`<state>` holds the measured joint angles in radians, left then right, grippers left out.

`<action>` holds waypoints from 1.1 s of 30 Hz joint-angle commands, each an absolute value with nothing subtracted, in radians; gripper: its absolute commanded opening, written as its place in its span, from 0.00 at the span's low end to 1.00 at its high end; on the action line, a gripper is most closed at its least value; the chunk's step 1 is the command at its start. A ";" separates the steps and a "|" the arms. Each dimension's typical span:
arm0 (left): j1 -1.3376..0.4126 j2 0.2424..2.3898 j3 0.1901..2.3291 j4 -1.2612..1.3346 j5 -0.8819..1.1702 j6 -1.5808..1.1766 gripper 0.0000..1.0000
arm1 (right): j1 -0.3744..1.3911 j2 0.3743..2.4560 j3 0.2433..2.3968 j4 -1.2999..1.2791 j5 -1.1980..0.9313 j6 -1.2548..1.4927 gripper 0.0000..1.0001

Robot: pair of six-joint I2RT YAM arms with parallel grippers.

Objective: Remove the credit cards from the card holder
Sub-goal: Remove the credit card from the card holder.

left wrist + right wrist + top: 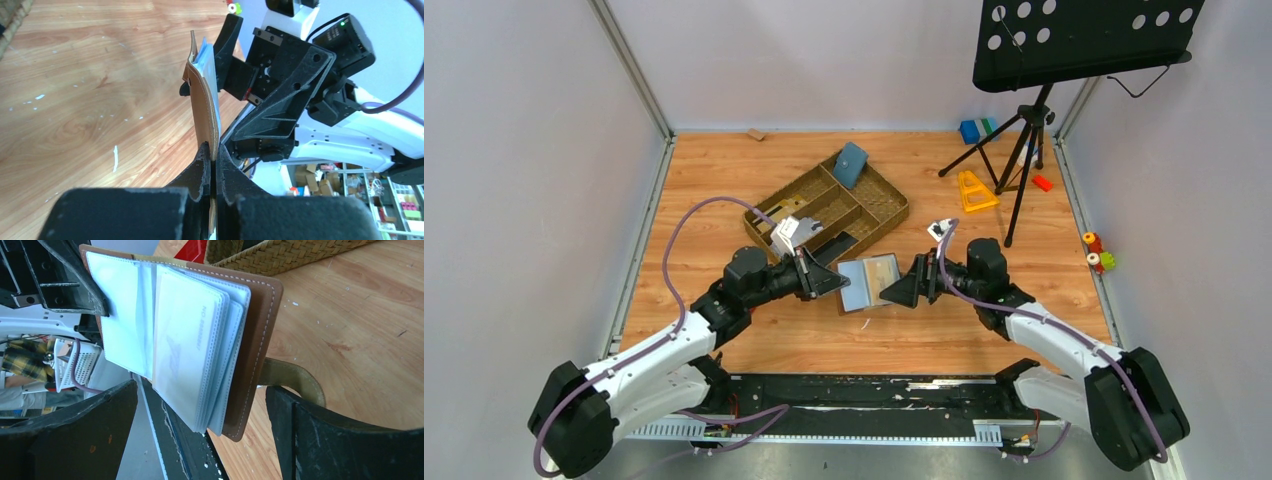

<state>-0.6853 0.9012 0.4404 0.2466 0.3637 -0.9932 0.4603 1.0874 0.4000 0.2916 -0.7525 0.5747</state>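
Observation:
The brown card holder [870,283] hangs open above the wooden floor between my two grippers. My left gripper [832,282] is shut on its left cover edge; in the left wrist view the leather [202,110] stands edge-on in the pinched jaws [214,156]. My right gripper [896,291] is open, its fingers on either side of the holder's right half without touching it. The right wrist view shows the clear sleeves [192,345], the brown cover [260,335] and the closing tab [292,377] between my wide fingers [201,388]. A pale credit card with faint print shows through the front sleeve.
A woven compartment tray [886,188] lies behind the holder, with a blue-teal pouch [851,164] and a white object [789,232] in it. A music stand's tripod [1024,150], an orange triangle [972,190] and small toys [1099,255] are at the right.

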 commanded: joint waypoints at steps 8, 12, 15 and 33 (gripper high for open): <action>-0.681 0.925 0.494 0.466 0.442 -1.074 0.00 | 0.410 0.926 0.344 0.245 -0.640 0.660 0.95; -0.681 0.935 0.491 0.477 0.440 -1.076 0.00 | 0.382 0.875 0.272 0.314 -0.647 0.709 0.93; -0.681 0.955 0.490 0.510 0.461 -1.084 0.00 | 0.382 0.902 0.256 0.411 -0.703 0.760 0.88; -0.674 1.051 0.493 0.593 0.523 -1.075 0.00 | 0.382 0.941 0.220 0.708 -0.800 0.928 0.19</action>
